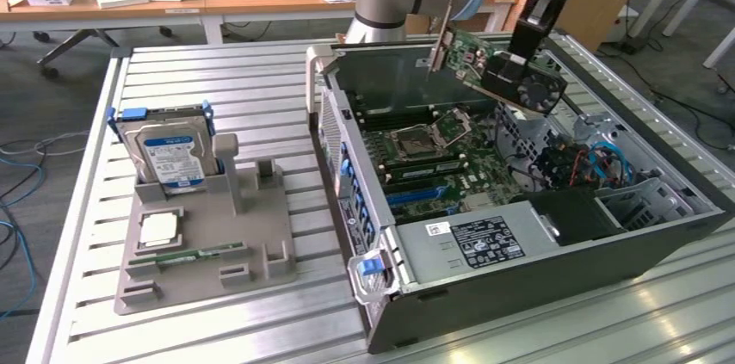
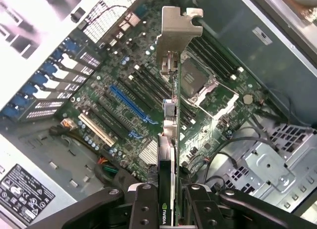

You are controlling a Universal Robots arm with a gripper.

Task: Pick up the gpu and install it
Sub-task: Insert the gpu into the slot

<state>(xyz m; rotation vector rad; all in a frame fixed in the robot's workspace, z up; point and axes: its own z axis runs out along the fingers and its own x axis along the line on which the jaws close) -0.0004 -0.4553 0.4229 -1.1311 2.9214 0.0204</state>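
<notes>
The gpu (image 1: 497,70), a green card with a black fan cooler and a silver end bracket, hangs tilted in the air above the open computer case (image 1: 597,243). My gripper (image 1: 525,52) is shut on its upper edge. In the wrist view the gpu (image 2: 168,155) is seen edge-on between my fingers (image 2: 144,205), and its silver bracket (image 2: 178,31) is at the top of the picture. Under it lies the motherboard with a long blue slot (image 2: 130,103). The card hangs apart from the board and touches no slot.
A grey fixture (image 1: 201,243) on the slatted table at the exterior view's left holds a hard drive (image 1: 172,156), a processor (image 1: 158,228) and a memory stick (image 1: 189,254). Inside the case are a power supply (image 1: 477,239), cables (image 1: 574,166) and a drive cage (image 2: 270,169).
</notes>
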